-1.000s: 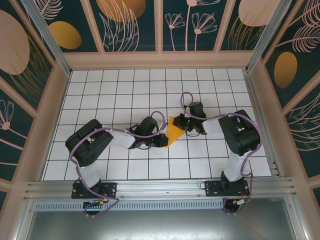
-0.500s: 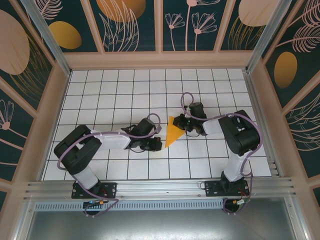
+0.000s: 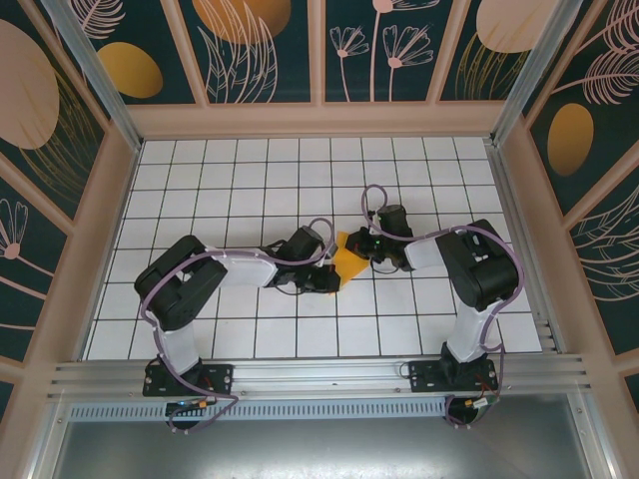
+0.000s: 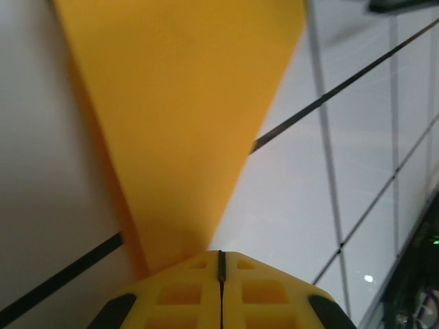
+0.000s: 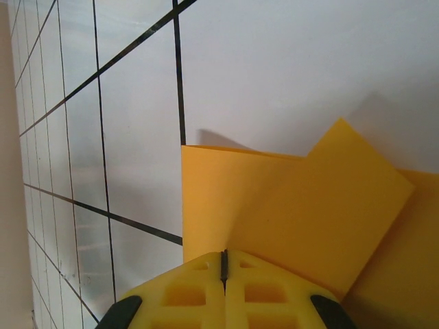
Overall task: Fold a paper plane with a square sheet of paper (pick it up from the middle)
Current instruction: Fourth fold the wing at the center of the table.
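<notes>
Over the last second the left arm had swung its forearm in from the side and pushed the left gripper (image 3: 327, 280) further along the orange-yellow paper (image 3: 349, 261), so that less of the folded wedge showed from above than before. The right gripper (image 3: 371, 246) had stayed at the paper's far-right side. Both grippers had their fingers closed tight. In each wrist view the yellow pads met with no gap and sat right at the paper, but whether any layer was pinched between them could not be told. This looked like a closed tip running down a fold to sharpen it while the other arm pinned the sheet, which put the task in mid-fold, with no finished dart yet. The paper lay flat near the middle of the worktop (image 3: 250, 180), between the two grippers. From the left wrist it tapered to a narrow end at the fingertips, with one clean straight edge crossing a grid line. From the right wrist a squarish flap lay tilted over a lower layer with a sharp corner. Bare tiles stretched to the far wall (image 3: 319, 120) and to both sides, and the near rail (image 3: 319, 374) lay well apart. The tight spot was between the grippers themselves.
</notes>
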{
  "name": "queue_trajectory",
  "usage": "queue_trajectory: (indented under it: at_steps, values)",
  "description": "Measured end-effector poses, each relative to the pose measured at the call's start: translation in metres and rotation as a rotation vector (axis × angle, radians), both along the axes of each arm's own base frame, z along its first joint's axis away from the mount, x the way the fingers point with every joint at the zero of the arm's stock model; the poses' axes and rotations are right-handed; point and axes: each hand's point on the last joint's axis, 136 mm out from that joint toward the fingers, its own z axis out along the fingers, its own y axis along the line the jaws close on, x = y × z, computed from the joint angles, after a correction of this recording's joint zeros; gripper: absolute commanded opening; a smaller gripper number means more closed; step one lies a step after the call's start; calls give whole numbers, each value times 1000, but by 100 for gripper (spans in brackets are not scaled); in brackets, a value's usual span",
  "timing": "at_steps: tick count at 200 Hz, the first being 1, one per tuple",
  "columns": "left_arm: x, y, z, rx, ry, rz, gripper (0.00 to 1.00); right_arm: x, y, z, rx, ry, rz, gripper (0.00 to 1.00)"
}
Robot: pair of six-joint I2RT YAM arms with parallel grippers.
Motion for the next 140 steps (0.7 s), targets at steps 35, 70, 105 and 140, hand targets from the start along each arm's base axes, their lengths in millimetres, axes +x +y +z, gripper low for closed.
queue_trajectory:
  at_steps: [35,70,105,140]
  values:
    - [-1,3,-2,-7,-12,9,4,0,0,0,2,-5,0,0]
    - [-5,12,-2,-14,-39,22,3,0,0,0,4,-8,1,0]
    - [-17,25,-2,-8,-35,28,1,0,0,0,7,-10,2,0]
    - [-34,48,6,29,-23,47,1,0,1,0,14,-11,-2,0]
